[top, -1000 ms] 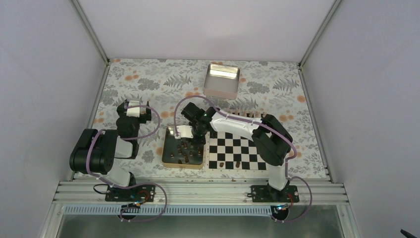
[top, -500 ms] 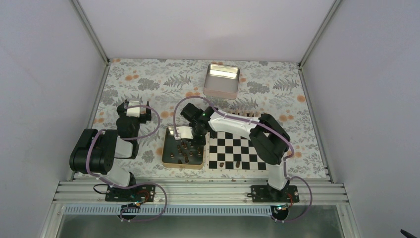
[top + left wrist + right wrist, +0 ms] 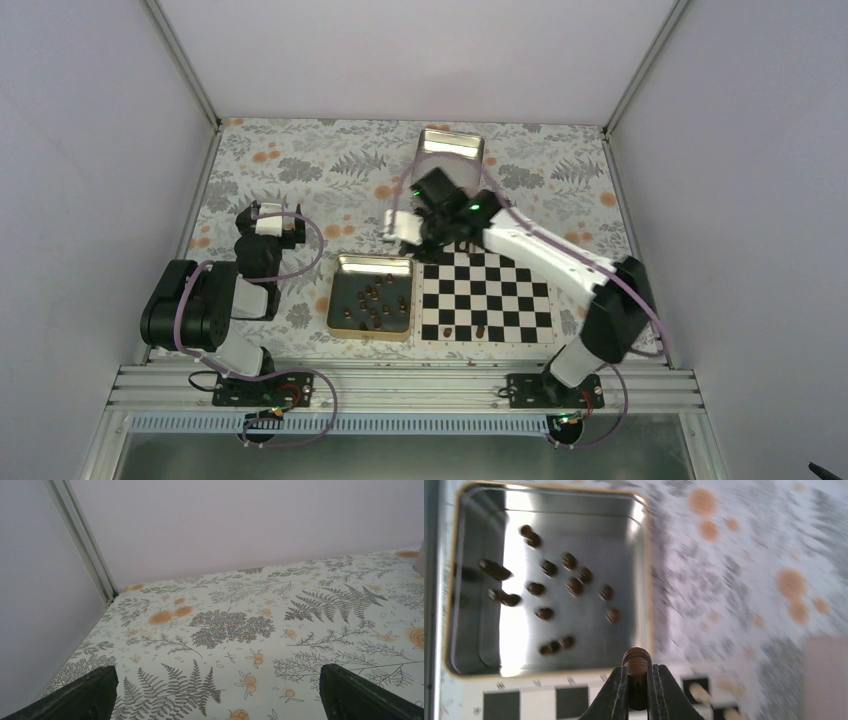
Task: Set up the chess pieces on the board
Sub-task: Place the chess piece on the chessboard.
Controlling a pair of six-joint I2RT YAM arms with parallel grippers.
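Note:
The board lies right of centre, with two dark chess pieces on its near row and pale pieces along its far edge. Several dark pieces lie in the gold-rimmed tray; they also show in the right wrist view. My right gripper hangs above the board's far left corner, shut on a dark brown piece held between its fingertips. My left gripper rests at the left over the cloth, open and empty; its fingertips frame bare cloth.
A silver tin stands at the back centre, just behind my right arm. A floral cloth covers the table. Grey walls and metal posts close in the left, right and back.
My right gripper has risen out of the tray with a dark piece and swung right and back to the board's far left corner. The left arm has not moved.

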